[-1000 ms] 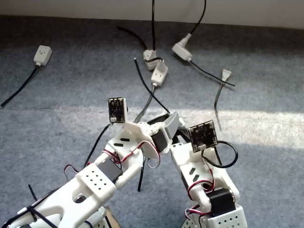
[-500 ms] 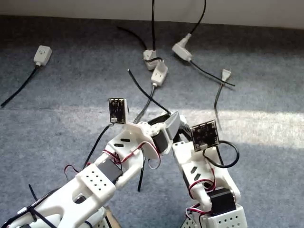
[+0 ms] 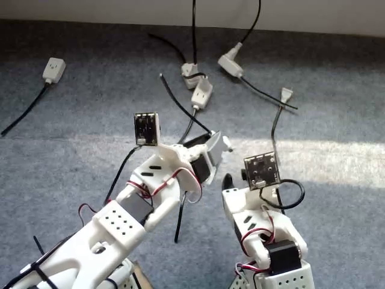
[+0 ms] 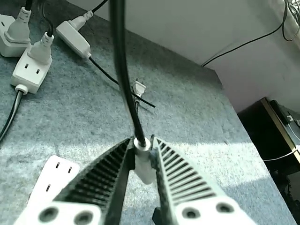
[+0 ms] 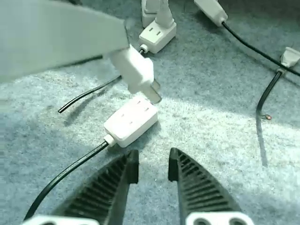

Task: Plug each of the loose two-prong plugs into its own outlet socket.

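The plug [image 5: 136, 70] hung tilted high over the bench, off to the side of the socket [image 5: 131, 119], with its prongs aimed past the slotted face. They were still well away from it and not yet in, as far as I could tell. My left end effector [image 4: 142, 143] was clamped on the plug's body, and the cord ran up out of the grip. My right end effector [image 5: 152, 161] sat low beside the socket, jaws slightly parted and holding nothing. I judged this pairing still to be made, not made.

In the high view, at 12 o'clock from my left end effector, the far socket [image 3: 201, 95] seemed to carry a seated plug. The back socket [image 3: 190, 73] just beyond it looked the same, so I counted both as done. At 2 o'clock a second plug [image 3: 287, 94] lay loose on the grey bench [image 3: 90, 120]. Well out at 10 o'clock a spare socket [image 3: 54, 69] lay unfilled. I judged that pair was what remained after the one in hand.
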Motion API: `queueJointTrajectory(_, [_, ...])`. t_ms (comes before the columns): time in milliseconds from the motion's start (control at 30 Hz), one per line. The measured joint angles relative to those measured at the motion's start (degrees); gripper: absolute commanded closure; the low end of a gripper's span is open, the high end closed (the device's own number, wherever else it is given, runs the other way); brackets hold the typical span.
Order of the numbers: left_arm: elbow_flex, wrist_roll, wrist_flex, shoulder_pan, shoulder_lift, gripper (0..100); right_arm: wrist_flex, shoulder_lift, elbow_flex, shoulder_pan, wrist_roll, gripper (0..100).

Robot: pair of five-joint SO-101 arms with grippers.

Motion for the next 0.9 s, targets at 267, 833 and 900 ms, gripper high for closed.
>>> queueJointTrajectory(267, [-9.6, -2.2, 12.4, -1.1, 1.2, 99, 2.3, -0.2, 2.4, 1.8, -0.6, 83.9])
queueJointTrajectory(833, [-49.1, 12.6, 43.3, -4.8, 44.5, 99, 0.8, -0.2, 9.5, 11.9, -0.6, 83.9])
queueJointTrajectory(900, [-49.6, 12.7, 43.5, -5.8, 45.0, 99, 0.8, -0.2, 9.5, 11.9, -0.6, 83.9])
